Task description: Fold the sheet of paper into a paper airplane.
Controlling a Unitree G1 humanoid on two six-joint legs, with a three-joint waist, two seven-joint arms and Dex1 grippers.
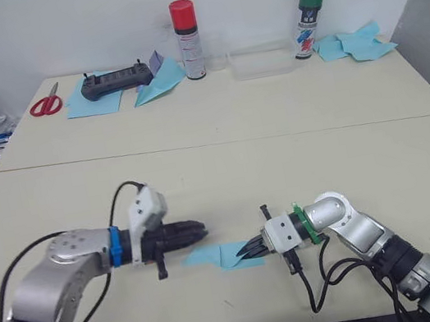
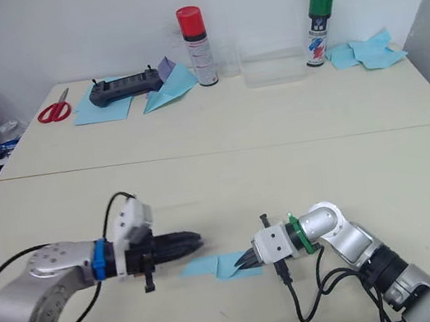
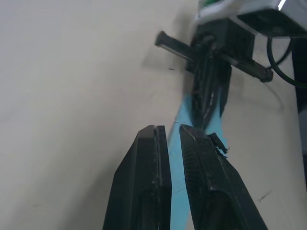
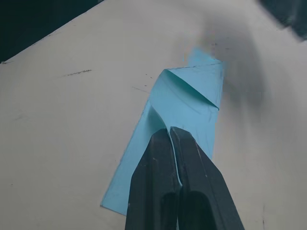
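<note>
Right wrist view puts the right gripper [image 4: 175, 139] with its jaws clenched on a raised fold of the sheet of paper [image 4: 184, 103], probably pinning the crease so the layers keep from springing apart. That sheet, folded narrow with one triangular flap, lies flat on the worktop [image 1: 224, 167] near its near edge, between the two arms. Facing it, the left gripper [image 1: 198, 231] hovers at the sheet's other end, jaws nearly closed with a thin gap and nothing between them, likely ready to press or steady. Along the far edge I count one pair of scissors [image 1: 45, 103], one black controller [image 1: 116, 80], one finished blue plane [image 1: 160, 83], two spray cans [image 1: 188, 39], one clear tray [image 1: 262, 61] and one crumpled blue pile [image 1: 357, 42].
</note>
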